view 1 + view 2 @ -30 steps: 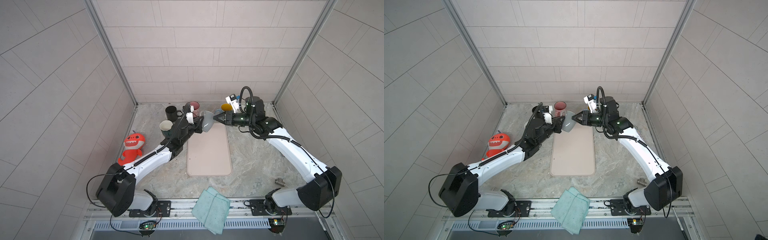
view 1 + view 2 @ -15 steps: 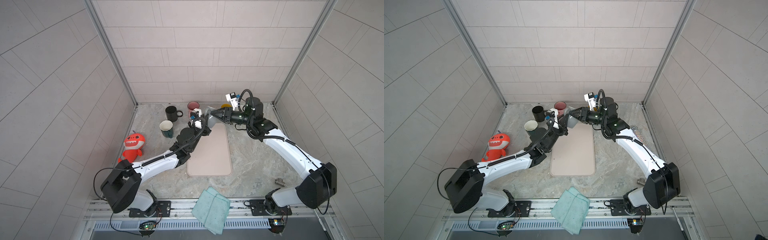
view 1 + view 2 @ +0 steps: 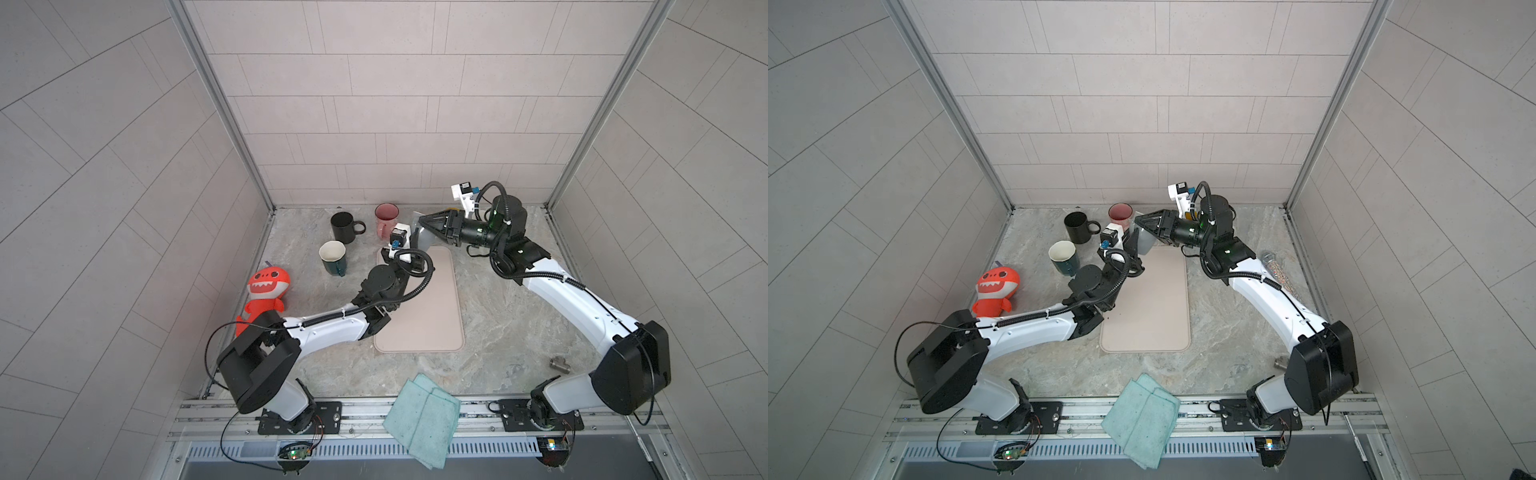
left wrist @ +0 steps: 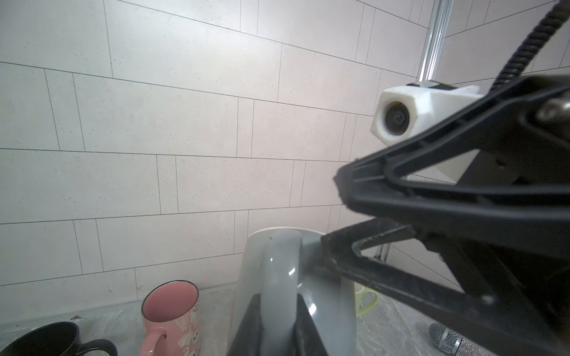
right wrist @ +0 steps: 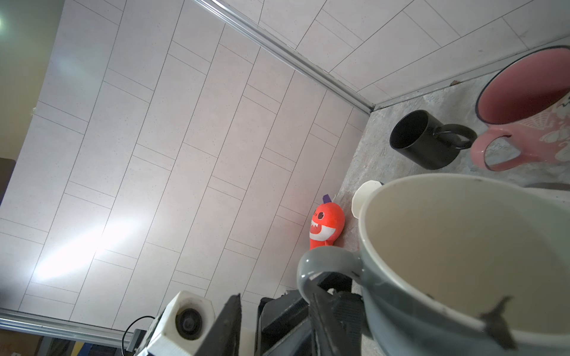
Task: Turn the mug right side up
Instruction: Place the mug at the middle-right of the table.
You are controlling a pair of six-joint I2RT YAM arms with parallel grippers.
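Grey mug (image 3: pixel 422 240) is at the far end of the mat (image 3: pixel 432 316), between both arms. Left gripper (image 4: pixel 279 322) is clamped on its handle (image 4: pixel 279 277). Right gripper (image 4: pixel 332 214) is at the rim, jaws apart, one fingertip (image 5: pixel 499 323) touching. Gripping or not, can't tell.

Softly, evenly lit from above — faint shadows only; white glare on wall tiles (image 5: pixel 77 255), close-up mug (image 4: pixel 277 271) slightly blurred, edges bowed.
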